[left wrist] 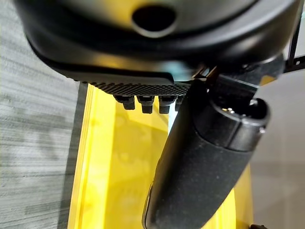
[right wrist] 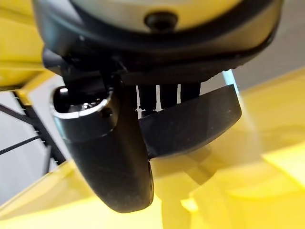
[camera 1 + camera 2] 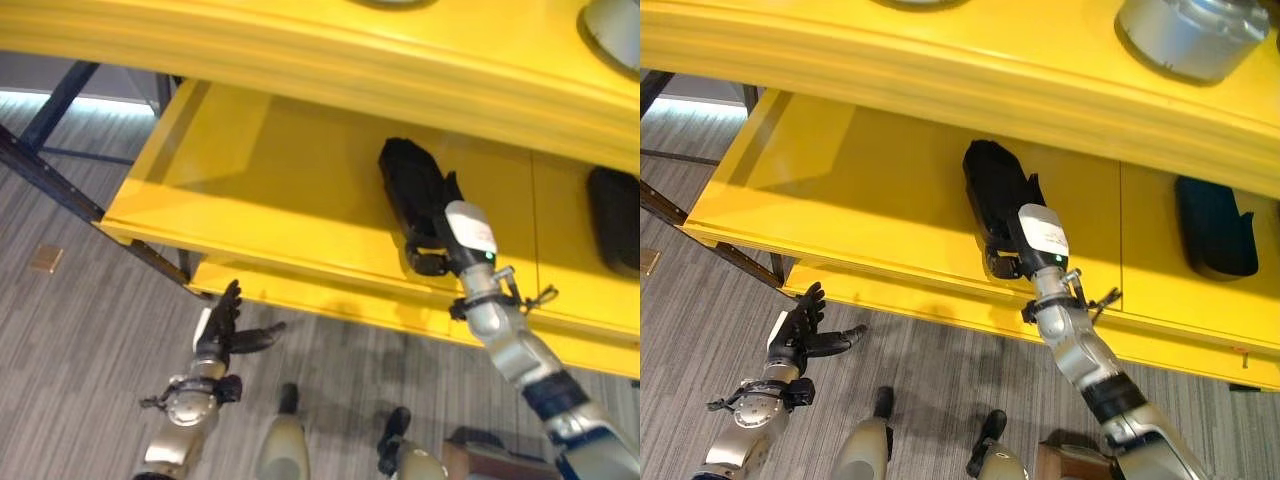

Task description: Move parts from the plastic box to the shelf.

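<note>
Already one black part (image 3: 1215,228) lies on the yellow shelf (image 3: 860,180); the right hand (image 3: 1015,245) seemingly clasps a second part (image 3: 995,185) there, while the left hand (image 3: 800,325) hangs relaxed below.

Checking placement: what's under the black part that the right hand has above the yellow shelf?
The long black plastic part is held just above the yellow shelf board. The right hand covers its near end.

Grey striped carpet (image 3: 90,330) covers the floor from seven to nine o'clock, dark blue metal frame bars (image 3: 45,170) cross at ten, and pale light falls beyond them.
</note>
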You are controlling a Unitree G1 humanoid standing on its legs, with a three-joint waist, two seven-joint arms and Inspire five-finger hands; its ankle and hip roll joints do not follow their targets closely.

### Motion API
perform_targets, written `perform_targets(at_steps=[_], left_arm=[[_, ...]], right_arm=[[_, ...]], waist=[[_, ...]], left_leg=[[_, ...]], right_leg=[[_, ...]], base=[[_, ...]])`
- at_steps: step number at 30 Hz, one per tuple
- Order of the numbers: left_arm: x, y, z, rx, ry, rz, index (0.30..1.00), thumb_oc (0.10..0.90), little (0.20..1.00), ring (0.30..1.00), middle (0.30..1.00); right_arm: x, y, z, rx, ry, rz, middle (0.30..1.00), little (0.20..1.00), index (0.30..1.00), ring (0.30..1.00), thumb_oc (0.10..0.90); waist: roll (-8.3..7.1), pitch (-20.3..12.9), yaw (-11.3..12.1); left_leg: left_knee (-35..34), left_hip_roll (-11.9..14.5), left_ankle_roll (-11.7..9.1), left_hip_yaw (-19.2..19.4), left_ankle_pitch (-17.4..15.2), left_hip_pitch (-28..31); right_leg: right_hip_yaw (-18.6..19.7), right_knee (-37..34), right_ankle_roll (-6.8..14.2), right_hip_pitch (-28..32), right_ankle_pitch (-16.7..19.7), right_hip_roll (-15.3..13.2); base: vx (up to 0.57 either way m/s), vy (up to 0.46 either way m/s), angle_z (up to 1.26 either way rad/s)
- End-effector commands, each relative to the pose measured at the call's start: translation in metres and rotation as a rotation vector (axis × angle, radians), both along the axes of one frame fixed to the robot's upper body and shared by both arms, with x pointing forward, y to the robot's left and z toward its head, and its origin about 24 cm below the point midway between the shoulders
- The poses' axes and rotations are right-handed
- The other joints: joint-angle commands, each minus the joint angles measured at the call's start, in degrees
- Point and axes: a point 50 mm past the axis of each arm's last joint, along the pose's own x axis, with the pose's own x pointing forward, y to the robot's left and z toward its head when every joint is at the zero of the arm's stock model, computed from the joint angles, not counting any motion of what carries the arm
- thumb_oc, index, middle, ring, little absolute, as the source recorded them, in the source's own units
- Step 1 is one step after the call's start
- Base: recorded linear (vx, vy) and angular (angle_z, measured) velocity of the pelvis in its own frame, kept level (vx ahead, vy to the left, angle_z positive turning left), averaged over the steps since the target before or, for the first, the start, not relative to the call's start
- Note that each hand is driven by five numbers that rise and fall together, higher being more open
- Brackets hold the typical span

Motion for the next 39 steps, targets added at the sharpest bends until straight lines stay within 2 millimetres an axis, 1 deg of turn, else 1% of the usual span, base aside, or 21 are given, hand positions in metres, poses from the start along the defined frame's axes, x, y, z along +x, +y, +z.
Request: perform_targets(at_steps=[1,4,5,9,13,15,17,19,24,27,29,31,34,39], left_arm=[[0.008,-0.007,0.035,-0.026,-0.194,-0.063,1.0,0.9,1.0,1.0,1.0],[0.009,-0.008,0.038,-0.024,-0.202,-0.082,1.0,0.9,1.0,1.0,1.0],[0.01,-0.011,0.04,-0.026,-0.209,-0.105,1.0,0.9,1.0,1.0,1.0],[0.013,-0.015,0.046,-0.03,-0.232,-0.136,1.0,0.9,1.0,1.0,1.0],[0.019,-0.02,0.051,-0.046,-0.256,-0.143,1.0,0.9,1.0,1.0,1.0],[0.02,-0.021,0.05,-0.049,-0.254,-0.146,1.0,0.9,1.0,1.0,1.0],[0.021,-0.023,0.051,-0.051,-0.26,-0.152,1.0,0.9,1.0,1.0,1.0],[0.022,-0.025,0.052,-0.051,-0.264,-0.161,1.0,0.9,1.0,1.0,1.0],[0.022,-0.024,0.05,-0.056,-0.257,-0.15,1.0,0.9,1.0,1.0,1.0],[0.023,-0.024,0.05,-0.056,-0.255,-0.149,1.0,0.9,1.0,1.0,1.0],[0.023,-0.025,0.05,-0.059,-0.256,-0.153,1.0,0.9,1.0,1.0,1.0],[0.024,-0.026,0.051,-0.06,-0.261,-0.156,1.0,0.9,1.0,1.0,1.0],[0.026,-0.028,0.052,-0.06,-0.267,-0.152,1.0,0.9,1.0,1.0,1.0],[0.027,-0.029,0.052,-0.063,-0.265,-0.142,1.0,0.9,1.0,1.0,1.0]], right_arm=[[0.013,0.0,0.068,0.028,-0.283,-0.009,0.3,0.3,0.3,0.3,0.4],[0.025,-0.003,0.083,-0.007,-0.296,-0.044,0.3,0.3,0.3,0.3,0.4],[0.033,-0.007,0.096,-0.03,-0.309,-0.074,0.3,0.3,0.3,0.3,0.4],[0.051,-0.011,0.12,-0.051,-0.32,-0.138,0.3,0.3,0.3,0.3,0.4],[0.062,-0.01,0.134,-0.043,-0.32,-0.175,0.3,0.3,0.3,0.3,0.4],[0.064,-0.013,0.142,-0.05,-0.326,-0.194,0.3,0.3,0.3,0.3,0.4],[0.066,-0.016,0.144,-0.056,-0.327,-0.214,0.3,0.3,0.3,0.3,0.4],[0.068,-0.022,0.15,-0.071,-0.332,-0.239,0.3,0.3,0.3,0.3,0.4],[0.07,-0.032,0.15,-0.055,-0.313,-0.289,0.3,0.3,0.3,0.3,0.4],[0.071,-0.043,0.147,-0.025,-0.295,-0.341,0.3,0.3,0.3,0.3,0.4],[0.071,-0.052,0.141,-0.018,-0.279,-0.388,0.3,0.3,0.3,0.3,0.4],[0.071,-0.056,0.141,0.022,-0.285,-0.408,0.3,0.3,0.3,0.3,0.4],[0.069,-0.066,0.135,0.095,-0.284,-0.461,0.3,0.3,0.3,0.3,0.4],[0.066,-0.076,0.125,0.168,-0.281,-0.506,0.3,0.3,0.3,0.3,0.4]], waist=[[1.34,-2.34,-0.1],[2.32,-1.32,-0.07],[3.0,-0.6,0.0],[4.15,1.21,0.31],[4.77,2.66,0.44],[5.0,3.1,0.43],[5.41,3.62,0.56],[5.79,4.07,0.68],[6.22,4.8,0.82],[6.53,5.05,0.85],[6.71,5.21,0.88],[6.89,5.14,0.79],[7.04,5.33,0.6],[7.09,5.57,0.12]], left_leg=[[-1.27,1.81,0.71,-4.06,2.48,-1.75],[-0.31,1.43,0.64,-3.99,2.4,-2.88],[0.18,1.17,0.6,-3.98,2.33,-3.47],[2.11,0.45,0.73,-3.64,1.76,-5.11],[5.87,0.14,0.77,-3.36,0.46,-7.54],[7.35,0.11,0.77,-3.54,-0.05,-8.61],[8.72,-0.04,0.74,-3.82,-0.42,-9.72],[10.03,0.03,0.66,-4.11,-0.74,-10.9],[10.23,0.01,0.64,-4.24,-0.7,-11.62],[9.62,-0.12,0.68,-4.22,-0.4,-11.6],[9.71,-0.23,0.68,-4.32,-0.56,-11.6],[9.44,-0.27,0.73,-4.36,-0.2,-11.76],[9.35,-0.31,0.71,-4.39,-0.16,-11.69],[9.38,-0.23,0.69,-4.44,-0.12,-11.74]], right_leg=[[1.6,7.03,2.83,2.87,-6.23,-3.15],[2.3,8.15,2.71,1.24,-6.25,-3.49],[2.92,8.8,2.7,0.11,-6.05,-3.64],[4.45,11.04,2.65,-2.93,-5.84,-3.91],[5.66,13.75,2.51,-5.64,-6.17,-4.19],[5.96,15.09,2.41,-6.77,-6.49,-4.3],[6.19,16.48,2.28,-7.83,-6.89,-4.38],[6.28,18.16,2.17,-9.17,-7.4,-4.41],[6.36,18.79,2.09,-10.22,-7.45,-4.18],[6.31,18.62,2.12,-10.57,-7.19,-4.22],[6.35,18.75,2.12,-10.51,-7.4,-4.29],[6.23,18.65,2.08,-10.67,-7.22,-4.32],[6.25,18.74,2.03,-10.53,-7.42,-4.2],[6.21,18.83,2.0,-10.65,-7.39,-4.1]], base=[[-0.06,0.031,-0.07],[-0.09,0.043,-0.02],[-0.12,0.058,-0.07],[-0.11,0.048,-0.07],[-0.09,0.027,-0.19],[-0.06,0.004,-0.02],[-0.06,0.005,-0.01],[-0.05,0.005,0.0],[-0.01,-0.002,-0.01],[0.0,0.0,0.0],[0.0,0.0,0.0],[0.0,0.0,0.0],[0.0,0.0,0.0],[0.0,0.0,0.0]])
